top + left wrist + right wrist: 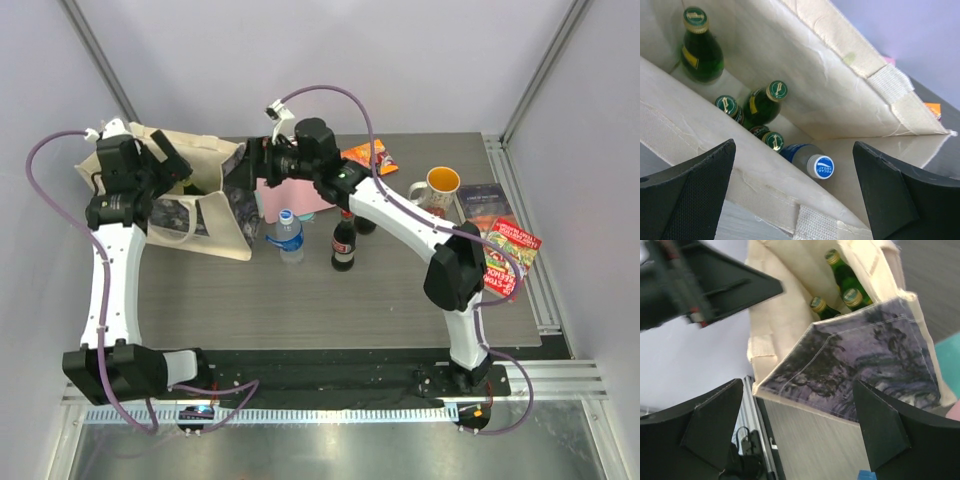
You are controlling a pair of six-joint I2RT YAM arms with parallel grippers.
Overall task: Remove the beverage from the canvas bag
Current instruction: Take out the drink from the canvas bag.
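The left jaws are standing wide apart, gripping nothing, over the open mouth of the canvas bag (840, 65). Beyond and between them, green bottles (760, 105) and a blue-capped bottle (812, 164) are crowding together at the bag's bottom. The right jaws are gaping too, empty, with the bag's printed side just ahead of them. My worries are these: the soft cloth may be folding over the drinks, descending jaws may be pinching canvas or two bottles at once, and smooth glass may be slipping free.

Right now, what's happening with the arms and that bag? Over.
Both grippers open: left gripper above canvas bag mouth, right gripper beside it. Green bottles, blue-capped bottle inside. Nothing blocking.
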